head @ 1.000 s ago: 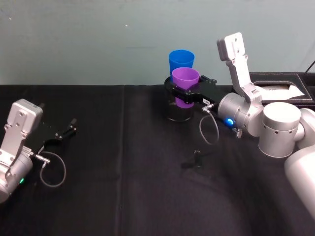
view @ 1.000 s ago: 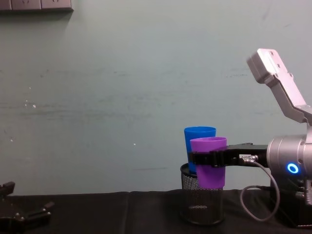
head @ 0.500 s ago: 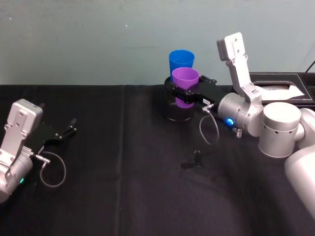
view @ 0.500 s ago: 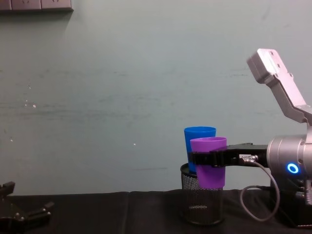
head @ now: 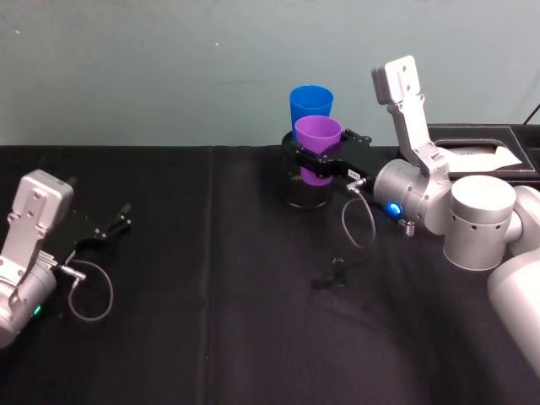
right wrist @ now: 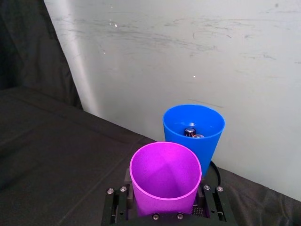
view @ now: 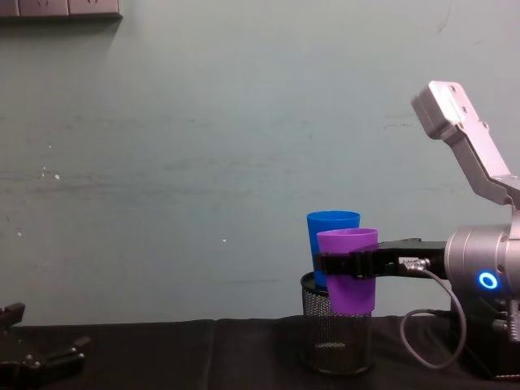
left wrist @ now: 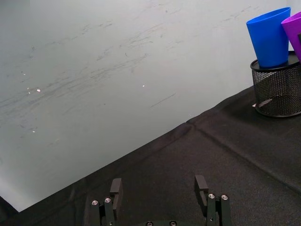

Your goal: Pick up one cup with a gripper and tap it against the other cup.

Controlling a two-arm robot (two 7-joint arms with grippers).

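The blue cup (head: 311, 102) shows its base, resting on top of the mesh holder (view: 337, 346).

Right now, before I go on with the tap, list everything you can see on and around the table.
purple cup: 1, purple, held off the table at the holder's near side, close beside the blue cup; contact cannot be told
blue cup: 1, bright blue, standing on the mesh holder; small metallic items inside
mesh holder: 1, black, middle rear of the table
small dark object: 1, black, on the cloth in front of the holder; too small to identify
tray: 1, black, right rear, white sheet in it
tablecloth: 1, black, covering the table
left gripper: 1, black, open, low at the table's left
right gripper: 1, black, shut on the purple cup
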